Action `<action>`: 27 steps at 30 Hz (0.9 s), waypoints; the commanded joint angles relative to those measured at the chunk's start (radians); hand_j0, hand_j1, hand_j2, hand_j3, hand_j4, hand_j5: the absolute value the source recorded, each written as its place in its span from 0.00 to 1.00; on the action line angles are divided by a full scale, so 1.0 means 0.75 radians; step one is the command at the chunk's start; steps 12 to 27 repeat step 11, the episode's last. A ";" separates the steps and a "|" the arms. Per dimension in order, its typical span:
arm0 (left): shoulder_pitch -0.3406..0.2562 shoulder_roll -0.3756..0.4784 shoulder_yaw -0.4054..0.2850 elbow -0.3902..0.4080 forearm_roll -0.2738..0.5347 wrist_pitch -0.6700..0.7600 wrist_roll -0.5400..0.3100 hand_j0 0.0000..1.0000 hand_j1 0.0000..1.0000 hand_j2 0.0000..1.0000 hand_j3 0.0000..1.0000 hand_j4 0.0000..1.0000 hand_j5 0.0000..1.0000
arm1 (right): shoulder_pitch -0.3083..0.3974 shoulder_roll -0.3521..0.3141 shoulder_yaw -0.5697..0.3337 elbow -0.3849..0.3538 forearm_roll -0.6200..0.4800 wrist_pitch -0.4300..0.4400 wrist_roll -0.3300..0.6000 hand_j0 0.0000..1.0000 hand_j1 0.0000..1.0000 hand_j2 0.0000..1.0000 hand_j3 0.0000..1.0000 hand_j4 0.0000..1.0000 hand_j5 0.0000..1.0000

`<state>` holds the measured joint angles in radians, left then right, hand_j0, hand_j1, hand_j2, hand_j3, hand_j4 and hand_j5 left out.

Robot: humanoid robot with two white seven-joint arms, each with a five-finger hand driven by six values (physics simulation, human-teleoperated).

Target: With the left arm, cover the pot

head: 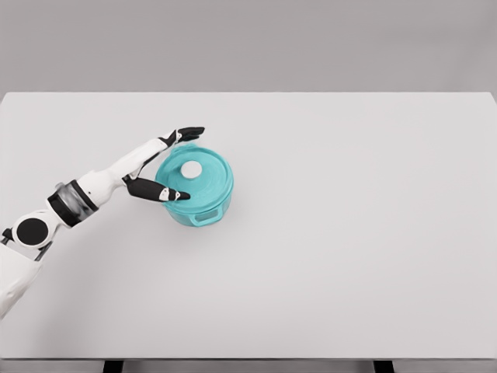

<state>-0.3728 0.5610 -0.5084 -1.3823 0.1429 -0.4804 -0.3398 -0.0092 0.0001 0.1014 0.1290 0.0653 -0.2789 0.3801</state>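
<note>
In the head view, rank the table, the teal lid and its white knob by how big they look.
1. Table, by far the largest.
2. Teal lid, on the pot.
3. White knob, the smallest.

Legible text, labels, brands, numbers, signs: none. No readable marking on any surface in the head view.

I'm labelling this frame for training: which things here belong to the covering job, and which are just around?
Job:
- pot
- lid, sitting on the pot
- left hand, fingers spread around the lid's edge

Just around:
- table
</note>
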 commanded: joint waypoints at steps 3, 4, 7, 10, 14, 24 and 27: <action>-0.035 0.215 0.001 -0.122 0.286 0.000 -0.003 1.00 1.00 1.00 1.00 1.00 1.00 | 0.000 0.000 0.000 0.000 0.001 0.000 0.000 1.00 1.00 1.00 1.00 1.00 1.00; -0.039 0.273 0.005 -0.141 0.294 -0.012 -0.007 1.00 1.00 1.00 1.00 1.00 1.00 | 0.000 0.000 0.000 0.000 0.001 0.000 0.000 1.00 1.00 1.00 1.00 1.00 1.00; -0.041 0.469 0.003 -0.202 0.284 -0.063 -0.013 1.00 1.00 1.00 1.00 1.00 1.00 | 0.000 0.000 0.000 0.000 0.001 0.000 0.000 1.00 1.00 1.00 1.00 1.00 1.00; -0.023 0.549 -0.001 -0.122 0.278 -0.147 -0.015 1.00 1.00 1.00 1.00 1.00 1.00 | 0.000 0.000 0.000 0.000 0.001 0.000 0.000 1.00 1.00 1.00 1.00 1.00 1.00; -0.020 0.551 -0.005 -0.114 0.278 -0.143 -0.015 1.00 1.00 1.00 1.00 1.00 1.00 | 0.000 0.000 0.000 0.000 0.001 0.000 0.000 1.00 1.00 1.00 1.00 1.00 1.00; -0.020 0.551 -0.005 -0.114 0.278 -0.143 -0.015 1.00 1.00 1.00 1.00 1.00 1.00 | 0.000 0.000 0.000 0.000 0.001 0.000 0.000 1.00 1.00 1.00 1.00 1.00 1.00; -0.020 0.551 -0.005 -0.114 0.278 -0.143 -0.015 1.00 1.00 1.00 1.00 1.00 1.00 | 0.000 0.000 0.000 0.000 0.001 0.000 0.000 1.00 1.00 1.00 1.00 1.00 1.00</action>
